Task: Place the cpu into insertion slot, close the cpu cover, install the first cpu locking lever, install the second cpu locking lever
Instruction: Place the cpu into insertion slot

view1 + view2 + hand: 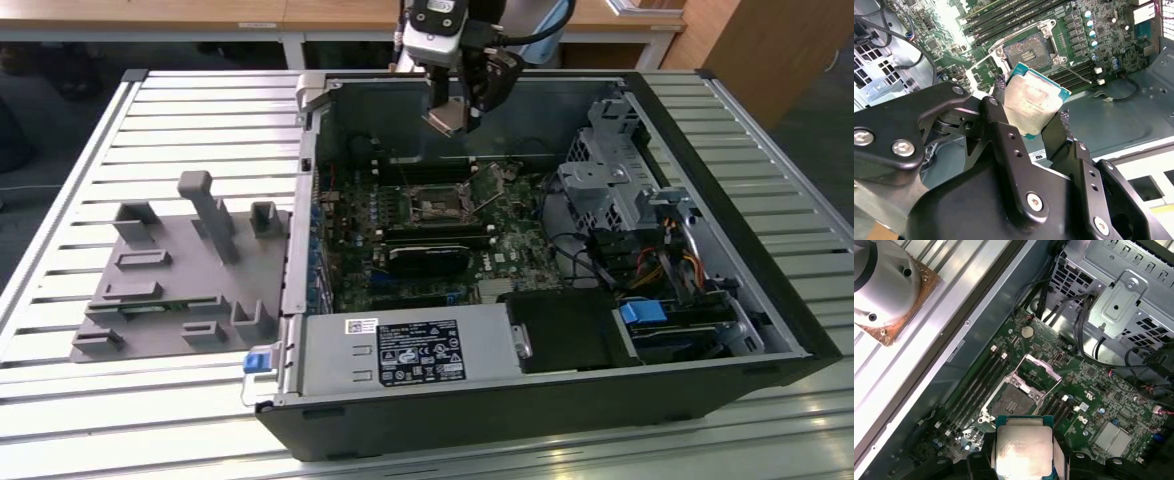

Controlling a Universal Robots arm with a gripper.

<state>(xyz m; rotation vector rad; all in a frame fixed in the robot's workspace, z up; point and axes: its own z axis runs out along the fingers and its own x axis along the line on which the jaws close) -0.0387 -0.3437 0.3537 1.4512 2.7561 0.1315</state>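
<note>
My gripper [451, 112] hangs above the back of the open computer case, shut on the cpu [446, 122]. In both wrist views the cpu [1035, 102] [1023, 450] is a square chip with a dull silver-tan top, pinched at two opposite edges by the black fingers [998, 117]. Below it on the green motherboard lies the insertion slot [437, 210] [1029, 51] [1011, 402], uncovered and with nothing in it. The cpu cover [1043, 371], a silvery frame, is swung up off the slot. A thin locking lever [1074, 74] stands out beside the slot.
Black memory sticks [427, 240] flank the slot. A metal drive cage [614, 180] with cables fills the case on the exterior view's right, and a power supply [400, 350] sits at its front. A grey fixture [174, 270] rests on the slatted table [80, 400].
</note>
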